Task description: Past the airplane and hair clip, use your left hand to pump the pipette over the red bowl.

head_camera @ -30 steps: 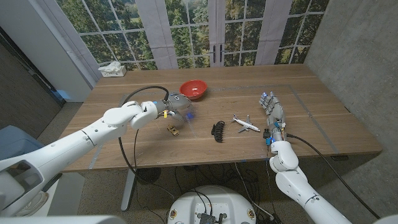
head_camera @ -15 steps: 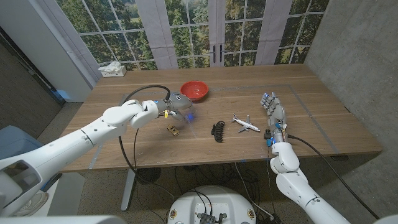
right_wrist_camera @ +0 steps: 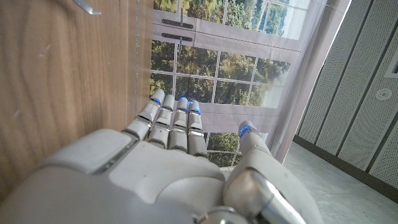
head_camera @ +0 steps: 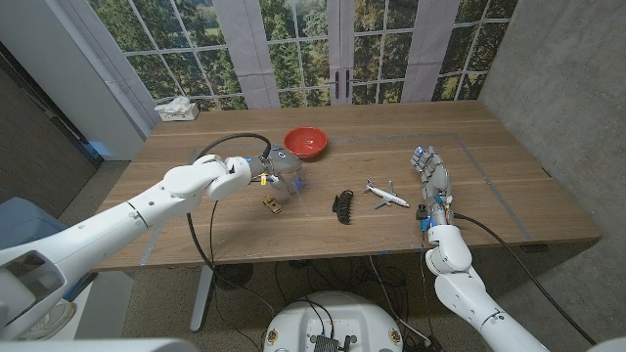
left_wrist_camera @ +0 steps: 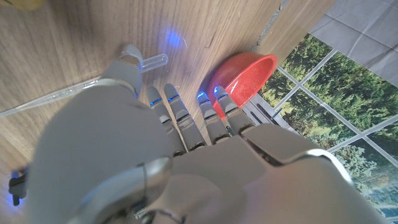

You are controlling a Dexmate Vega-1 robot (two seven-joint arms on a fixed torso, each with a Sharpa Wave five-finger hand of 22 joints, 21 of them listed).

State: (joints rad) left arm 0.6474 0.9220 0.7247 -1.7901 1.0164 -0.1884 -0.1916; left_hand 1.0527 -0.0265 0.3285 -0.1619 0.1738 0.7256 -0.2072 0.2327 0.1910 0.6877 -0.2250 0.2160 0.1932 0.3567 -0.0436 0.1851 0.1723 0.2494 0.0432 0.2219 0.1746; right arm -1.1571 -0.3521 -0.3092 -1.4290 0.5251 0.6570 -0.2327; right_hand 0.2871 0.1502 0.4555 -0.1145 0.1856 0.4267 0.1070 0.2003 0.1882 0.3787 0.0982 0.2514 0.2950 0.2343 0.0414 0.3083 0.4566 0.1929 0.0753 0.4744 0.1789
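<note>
Our left hand (head_camera: 281,169), holding the pipette (left_wrist_camera: 93,87), sits just short of the bowl (head_camera: 305,142); pumping must wait. Right hand (head_camera: 430,179) wide.

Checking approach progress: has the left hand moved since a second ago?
Yes, slightly: the left hand drifted to the right.

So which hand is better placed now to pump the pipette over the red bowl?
The left hand. It already holds the pipette and sits just short of the red bowl. The right hand waits on the far side, beyond the airplane and hair clip.
</note>
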